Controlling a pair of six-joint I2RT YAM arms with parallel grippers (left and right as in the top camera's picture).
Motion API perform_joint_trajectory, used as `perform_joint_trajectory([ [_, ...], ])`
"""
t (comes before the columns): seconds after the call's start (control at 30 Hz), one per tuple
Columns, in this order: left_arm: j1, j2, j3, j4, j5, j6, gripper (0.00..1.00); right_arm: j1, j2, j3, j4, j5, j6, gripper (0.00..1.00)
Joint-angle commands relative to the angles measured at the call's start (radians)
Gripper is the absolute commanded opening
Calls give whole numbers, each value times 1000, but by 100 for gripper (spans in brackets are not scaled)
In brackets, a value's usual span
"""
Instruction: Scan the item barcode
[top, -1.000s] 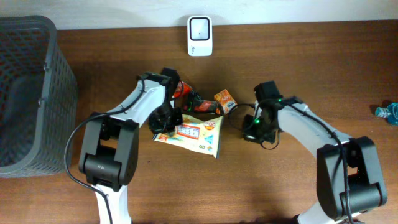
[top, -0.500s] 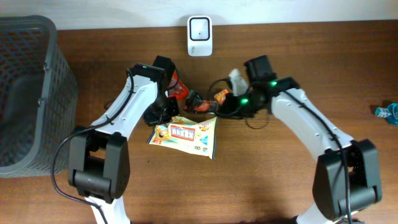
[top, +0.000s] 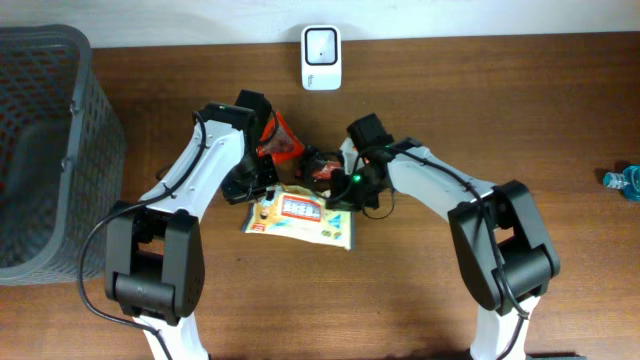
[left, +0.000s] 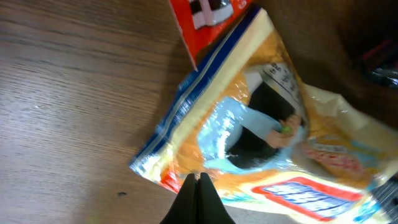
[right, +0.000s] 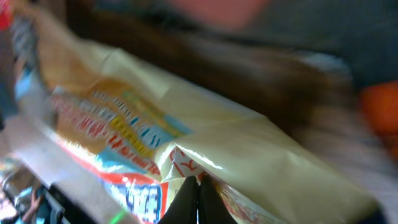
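Yellow snack packet (top: 300, 213) sits mid-table, printed face up. Left gripper (left: 198, 184) is closed, empty above the packet. Right gripper (right: 199, 185) is closed too, tips against the film but not evidently holding. The slick foil may slip or crumple when lifted. Red pouch (top: 283, 143) crowds just behind and could snag. Scanner (top: 321, 44) stands well beyond; barcode unseen, may face away.

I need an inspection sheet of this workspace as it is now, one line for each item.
Surface: wooden table, brown.
Job's things: white scanner at far edge; yellow snack bag between the arms.
Clutter: red packet beside the bag; blue wrapper at right edge.
Grippers: left gripper shut, empty above the snack bag; right gripper shut, tips against it.
Cables: black cable looping beside the left arm.
Surroundings: grey basket at left.
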Motion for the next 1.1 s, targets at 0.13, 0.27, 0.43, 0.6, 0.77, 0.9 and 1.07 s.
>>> perform_joint_trajectory([
  [0.13, -83, -11, -10, 31, 83, -11, 0, -89, 22, 76, -65, 92, -127, 4],
  [0.27, -114, -11, -10, 77, 128, -12, 0, -87, 22, 180, -209, 100, -143, 4],
  [0.43, -126, -8, -11, 158, 204, -12, 0, -87, 23, 209, -293, 97, -143, 4],
  [0.6, -134, 57, -21, 182, 204, -13, 0, -86, 26, 163, -290, 100, -143, 4],
  [0.77, -124, 154, -21, 162, 126, -13, 0, -86, 31, 87, -242, 210, -96, 4],
  [0.9, -94, 151, -19, 102, -20, -13, 0, -89, 31, 55, -255, 466, 31, 4],
  [1.07, -35, 115, 44, 29, -49, -13, 0, -90, 22, 77, -311, 547, 41, 4],
])
